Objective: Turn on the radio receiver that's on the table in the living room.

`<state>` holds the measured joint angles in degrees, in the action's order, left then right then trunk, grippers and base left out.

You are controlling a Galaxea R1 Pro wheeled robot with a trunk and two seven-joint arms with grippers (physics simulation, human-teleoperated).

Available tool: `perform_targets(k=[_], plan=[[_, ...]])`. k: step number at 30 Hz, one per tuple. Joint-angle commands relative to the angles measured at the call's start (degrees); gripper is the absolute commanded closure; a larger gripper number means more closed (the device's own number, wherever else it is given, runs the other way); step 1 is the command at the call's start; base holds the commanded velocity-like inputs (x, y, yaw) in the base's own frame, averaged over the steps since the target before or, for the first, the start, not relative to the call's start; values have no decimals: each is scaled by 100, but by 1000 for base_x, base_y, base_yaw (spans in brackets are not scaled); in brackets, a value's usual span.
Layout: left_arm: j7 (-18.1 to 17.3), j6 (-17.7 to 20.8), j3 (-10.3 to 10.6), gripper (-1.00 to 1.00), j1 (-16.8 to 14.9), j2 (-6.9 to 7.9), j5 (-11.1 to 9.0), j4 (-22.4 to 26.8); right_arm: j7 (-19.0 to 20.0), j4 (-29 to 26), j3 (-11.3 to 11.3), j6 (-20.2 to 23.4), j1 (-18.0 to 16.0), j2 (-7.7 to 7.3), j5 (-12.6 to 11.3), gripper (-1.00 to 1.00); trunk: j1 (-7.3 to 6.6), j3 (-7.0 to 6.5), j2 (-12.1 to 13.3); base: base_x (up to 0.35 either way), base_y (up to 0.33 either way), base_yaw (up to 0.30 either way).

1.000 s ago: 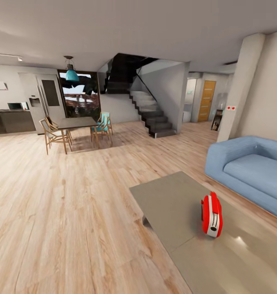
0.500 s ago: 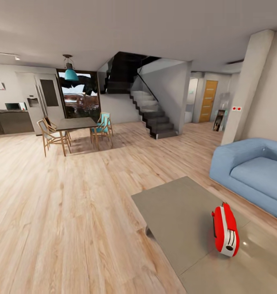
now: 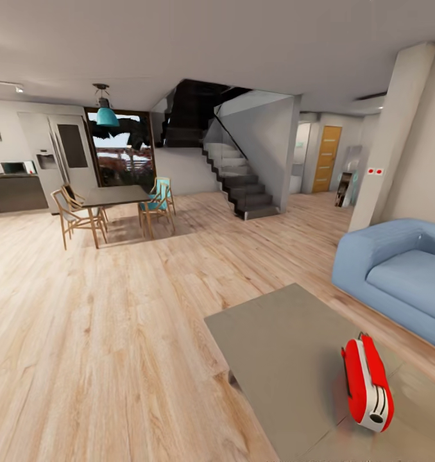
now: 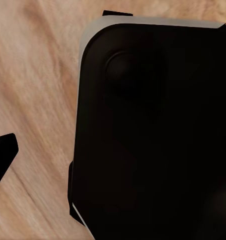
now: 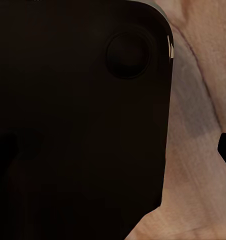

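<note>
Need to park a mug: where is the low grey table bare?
The table is bare from its far corner to its left edge. The radio receiver stands near the edge facing the blue sofa, so that side is tighter.

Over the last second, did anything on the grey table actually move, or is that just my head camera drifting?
Only the camera moved: the whole head view shifted, so the radio receiver now sits lower and further right in the picture, and the dining set and the sofa shifted too. The radio stands upright at the same spot on the table, untouched. Nothing was grasped or released.
</note>
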<state>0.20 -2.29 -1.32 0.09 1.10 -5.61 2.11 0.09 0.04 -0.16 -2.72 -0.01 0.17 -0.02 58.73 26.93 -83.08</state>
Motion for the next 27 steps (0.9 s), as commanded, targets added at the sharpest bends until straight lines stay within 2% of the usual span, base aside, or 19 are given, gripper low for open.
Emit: perform_targets(k=[1,27], plan=[[2,0,0,-100,0,-2,3,0,0,0,-1,0,-1,0,-3,-100,0,0,0,9,0,-193],[6,0,0,-100,0,-22,8,0,0,0,-2,0,0,-8,-7,-100,0,0,0,1,0,-275]])
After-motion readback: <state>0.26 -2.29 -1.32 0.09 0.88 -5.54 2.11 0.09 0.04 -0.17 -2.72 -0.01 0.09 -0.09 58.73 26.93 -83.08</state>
